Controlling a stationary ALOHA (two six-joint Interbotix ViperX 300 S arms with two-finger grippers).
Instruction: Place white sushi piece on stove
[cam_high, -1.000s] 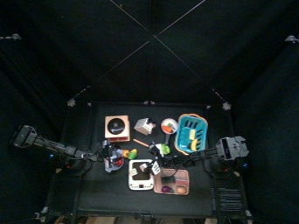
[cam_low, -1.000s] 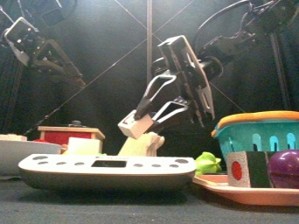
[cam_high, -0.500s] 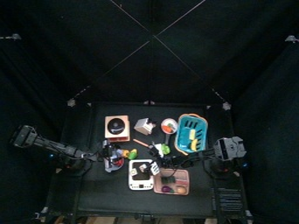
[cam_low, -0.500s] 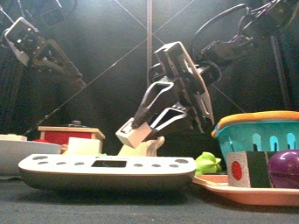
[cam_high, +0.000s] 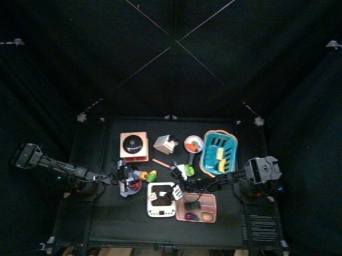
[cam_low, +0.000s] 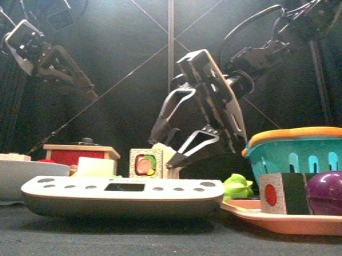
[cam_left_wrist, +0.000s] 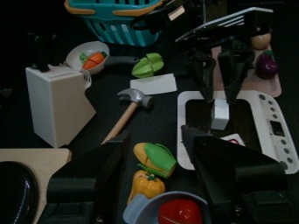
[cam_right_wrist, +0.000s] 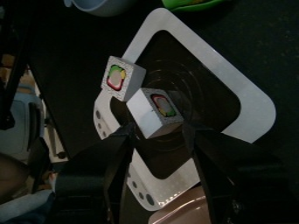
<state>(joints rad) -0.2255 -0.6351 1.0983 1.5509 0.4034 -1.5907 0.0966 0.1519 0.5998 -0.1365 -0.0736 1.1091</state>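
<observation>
White sushi piece (cam_right_wrist: 155, 114): a small pale block with one face printed in green and red. It sits on the dark burner mark of the stove (cam_right_wrist: 239, 96), tipped slightly, touching neither jaw. The right gripper (cam_low: 181, 146) reaches down to it at a slant from the right, jaws spread wide and holding nothing. The one relation that matters is therefore along the gripper's slant: the block lies ahead of the fingertips, in the gap between the two jaws, with clearance on both sides. In the top view the stove sits near the table's 6 o'clock edge with its long axis running 12 to 6, and the right arm reaches it from about 3 o'clock. The right arm is plainly the nearer one. The left gripper (cam_left_wrist: 149, 188) is parked toward 9 o'clock, jaws apart and empty, over some toy vegetables. The right wrist view also shows a second, similar white block (cam_right_wrist: 121, 78) just beside the first, at the panel's rim; whether it rests on the stove or just off it cannot be settled. Judgement: placement looks complete. Backing out along the slant should clear the block, while any sideways drift risks knocking it off the burner.
</observation>
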